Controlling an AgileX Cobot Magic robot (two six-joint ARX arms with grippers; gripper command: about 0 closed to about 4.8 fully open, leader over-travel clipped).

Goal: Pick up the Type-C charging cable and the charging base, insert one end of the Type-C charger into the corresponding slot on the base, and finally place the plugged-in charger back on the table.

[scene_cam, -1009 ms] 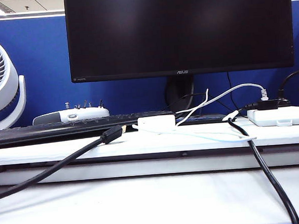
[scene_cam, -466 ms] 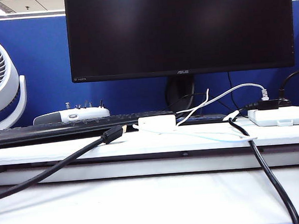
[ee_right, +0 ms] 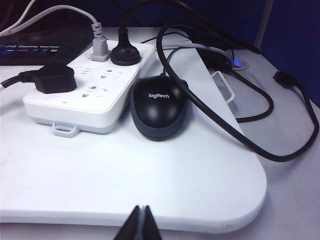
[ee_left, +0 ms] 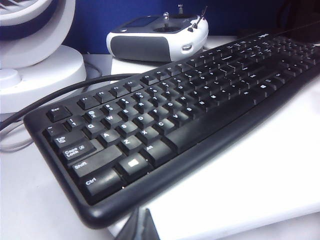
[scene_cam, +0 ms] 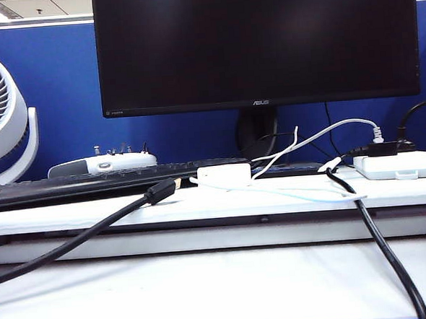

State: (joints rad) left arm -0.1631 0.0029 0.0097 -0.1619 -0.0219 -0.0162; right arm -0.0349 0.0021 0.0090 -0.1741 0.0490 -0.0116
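On table (ee_right: pixel 150 180): Logitech mouse (ee_right: pixel 159 107), ASUS monitor (scene_cam: pixel 256 45); left gripper (ee_left: pixel 135 227), right gripper (ee_right: pixel 140 225) both pressed together.

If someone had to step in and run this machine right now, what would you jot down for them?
Left end effector: shut, empty, hanging low before the black keyboard.
Right end effector: shut, empty, at the raised ledge's edge, facing the white power strip and black mouse.
The small white boxy charging base and thin white Type-C charging cable lie on the white table's ledge, between the keyboard and the strip.
Done: nothing.
Left: pick both up, plug in, set down.
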